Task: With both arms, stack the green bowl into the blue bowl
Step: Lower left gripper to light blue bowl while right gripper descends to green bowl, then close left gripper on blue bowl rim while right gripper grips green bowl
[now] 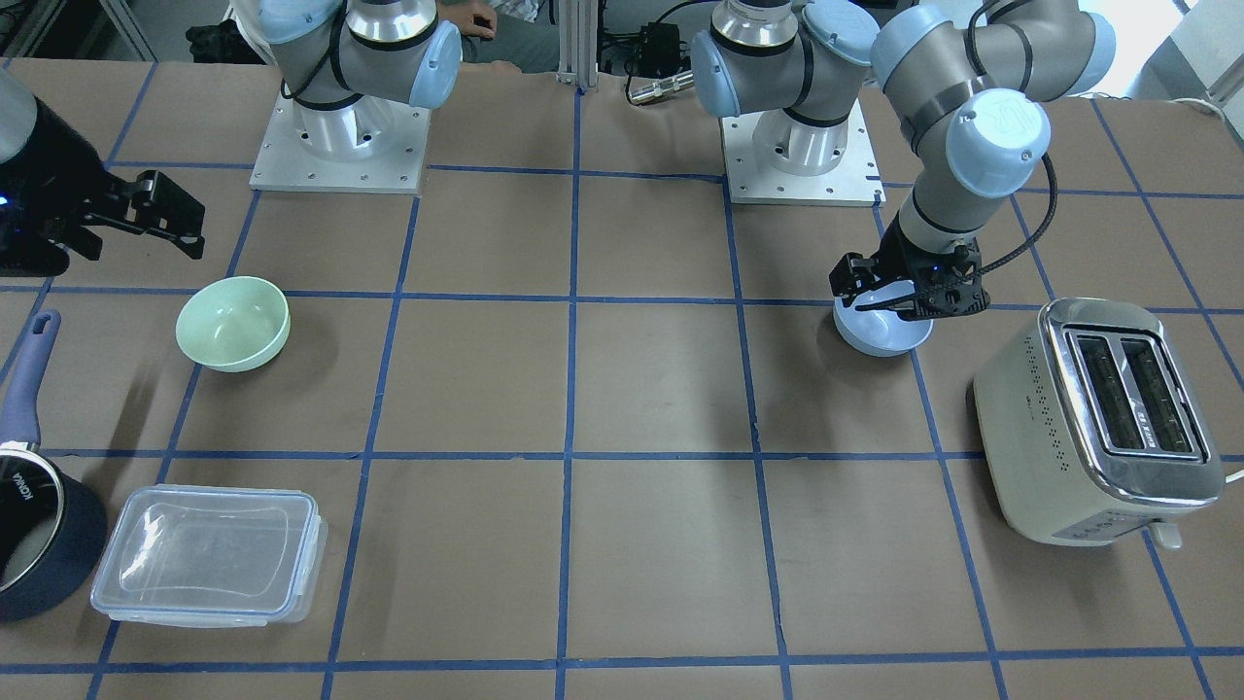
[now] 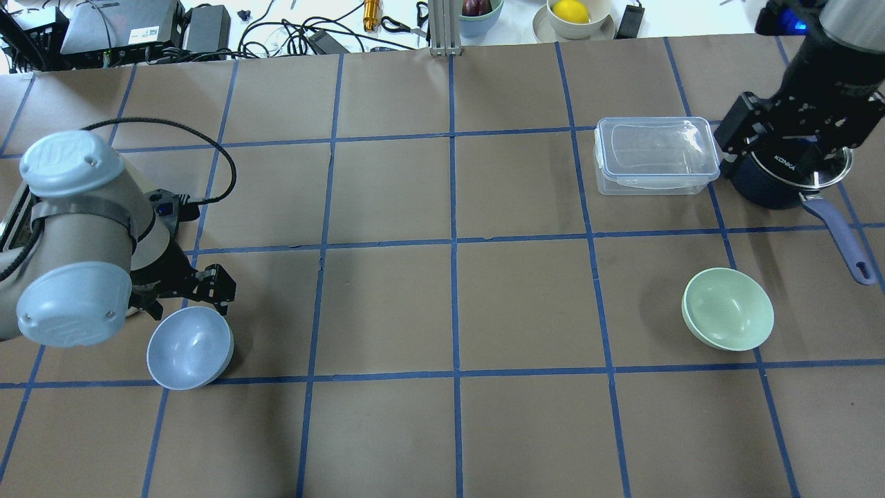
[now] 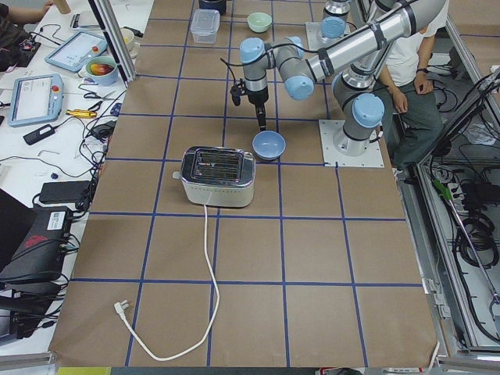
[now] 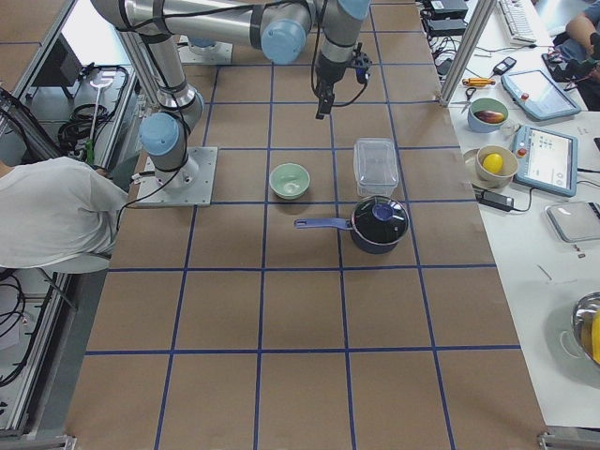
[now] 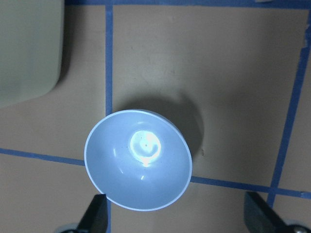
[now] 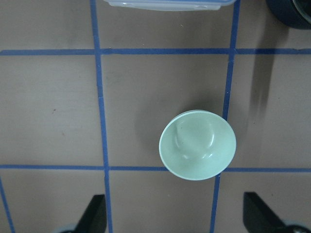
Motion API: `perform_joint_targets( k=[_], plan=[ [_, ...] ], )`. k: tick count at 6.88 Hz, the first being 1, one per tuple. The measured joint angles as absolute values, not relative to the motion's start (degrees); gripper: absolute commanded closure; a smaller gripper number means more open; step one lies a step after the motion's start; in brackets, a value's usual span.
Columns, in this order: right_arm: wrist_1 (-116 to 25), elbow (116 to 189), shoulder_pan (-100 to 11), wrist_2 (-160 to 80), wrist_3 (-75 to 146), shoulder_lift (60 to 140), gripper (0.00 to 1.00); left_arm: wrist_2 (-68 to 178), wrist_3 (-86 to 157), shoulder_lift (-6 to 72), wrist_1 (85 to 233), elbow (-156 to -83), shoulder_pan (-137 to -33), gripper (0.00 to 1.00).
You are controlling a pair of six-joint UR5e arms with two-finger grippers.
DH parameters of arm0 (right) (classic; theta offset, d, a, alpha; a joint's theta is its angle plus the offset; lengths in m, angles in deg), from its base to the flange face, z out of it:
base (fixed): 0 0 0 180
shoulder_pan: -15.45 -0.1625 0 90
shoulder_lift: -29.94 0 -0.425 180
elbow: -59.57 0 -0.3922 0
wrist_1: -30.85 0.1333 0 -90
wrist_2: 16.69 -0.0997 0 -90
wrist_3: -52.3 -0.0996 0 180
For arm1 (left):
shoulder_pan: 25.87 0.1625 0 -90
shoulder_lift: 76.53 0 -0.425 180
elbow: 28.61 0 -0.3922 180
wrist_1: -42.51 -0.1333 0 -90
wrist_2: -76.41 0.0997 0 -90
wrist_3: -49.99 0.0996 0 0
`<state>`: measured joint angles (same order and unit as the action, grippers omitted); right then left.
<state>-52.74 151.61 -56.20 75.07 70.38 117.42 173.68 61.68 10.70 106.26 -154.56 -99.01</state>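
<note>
1. The green bowl [image 1: 233, 324] stands upright on the brown worktop [image 1: 622, 389], on the robot's right side. In the right wrist view its rim lies over one of the blue tape lines.
2. The blue bowl [image 1: 882, 335] stands upright on the robot's left side, well apart from the green bowl. It also sits across a tape line.
3. The left gripper [image 1: 909, 299] points down just above the blue bowl. In the left wrist view its two fingers [image 5: 97, 216] are spread wide, so it is open and grips nothing. The near rim of the bowl lies between them, closer to one finger than the other. Neither finger touches the rim.
4. The right gripper [image 1: 146, 219] is raised well above the worktop, apart from the green bowl. In its wrist view the fingers [image 6: 95, 213] stand wide apart, so it too is open and grips nothing. The green bowl shows small and far below, between the two fingers.
5. A cream toaster [image 1: 1098, 418] stands near the blue bowl, on the side away from the robot's base.
6. A dark blue saucepan [image 1: 39, 525] with a long handle and a clear plastic box [image 1: 209, 554] with its lid on stand side by side, near the green bowl.
</note>
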Motion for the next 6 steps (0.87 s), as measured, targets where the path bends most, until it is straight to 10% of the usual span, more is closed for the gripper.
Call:
perform_joint_targets(
  k=[3,5,6],
  plan=[
    [-73.64,168.85,-48.98,77.54,80.99,117.69,0.05,168.15,64.09,13.52,100.92,-158.83,-97.71,0.15],
    [-86.51,180.04,-45.60,76.66,83.46,117.64,0.15,167.57,64.45,14.85,100.58,-159.89,-97.68,0.46],
    [-94.98,185.30,-44.59,76.37,83.86,117.16,0.36,167.58,64.51,15.42,100.21,-160.59,-97.68,0.83]
  ],
)
